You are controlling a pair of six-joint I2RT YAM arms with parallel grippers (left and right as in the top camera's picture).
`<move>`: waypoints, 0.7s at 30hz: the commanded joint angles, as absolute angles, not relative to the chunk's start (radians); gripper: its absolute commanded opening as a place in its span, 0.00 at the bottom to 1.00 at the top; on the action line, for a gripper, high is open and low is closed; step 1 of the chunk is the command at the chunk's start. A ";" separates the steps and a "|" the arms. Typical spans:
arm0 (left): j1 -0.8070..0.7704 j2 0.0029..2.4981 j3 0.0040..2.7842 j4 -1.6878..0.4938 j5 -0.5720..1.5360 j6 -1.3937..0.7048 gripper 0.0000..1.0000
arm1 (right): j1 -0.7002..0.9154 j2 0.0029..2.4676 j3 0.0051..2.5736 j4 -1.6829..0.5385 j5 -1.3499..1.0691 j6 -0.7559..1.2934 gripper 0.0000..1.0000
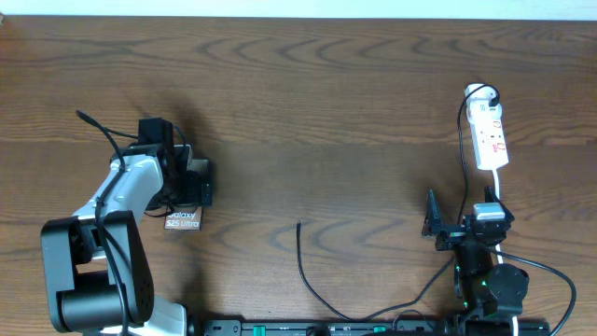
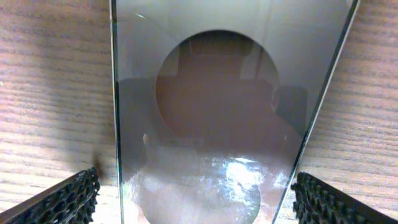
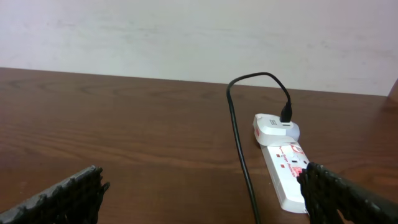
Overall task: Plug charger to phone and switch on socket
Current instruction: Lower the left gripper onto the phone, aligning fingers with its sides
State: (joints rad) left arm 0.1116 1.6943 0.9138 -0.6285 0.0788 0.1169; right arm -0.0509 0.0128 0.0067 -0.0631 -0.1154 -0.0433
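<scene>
The phone [image 2: 211,124] lies flat on the wood, its glossy grey face filling the left wrist view. From overhead only its lettered end [image 1: 183,221] shows below my left gripper [image 1: 196,187]. That gripper [image 2: 202,208] is open, one pad on each side of the phone with a gap at both edges. The charger is a thin black cable whose loose tip [image 1: 298,224] lies mid-table; it runs up to a white adapter [image 3: 273,127] on the socket [image 1: 490,135]. My right gripper [image 1: 462,215] is open just below the socket [image 3: 286,171], with the cable [image 3: 239,143] passing between its fingers, nothing held.
The charger cable loops along the table's front edge [image 1: 373,315] toward the right arm's base. A pale wall [image 3: 186,31] rises behind the table's far edge. Bare wood lies between the two arms.
</scene>
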 commanded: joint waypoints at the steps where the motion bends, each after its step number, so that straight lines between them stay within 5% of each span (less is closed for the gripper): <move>1: 0.117 1.695 0.941 -0.615 0.067 0.139 0.98 | -0.058 0.012 0.006 -0.067 -0.111 -0.031 0.99; 21: 0.117 1.695 0.941 -0.591 0.097 0.191 0.98 | -0.058 0.012 0.006 -0.067 -0.111 -0.031 0.99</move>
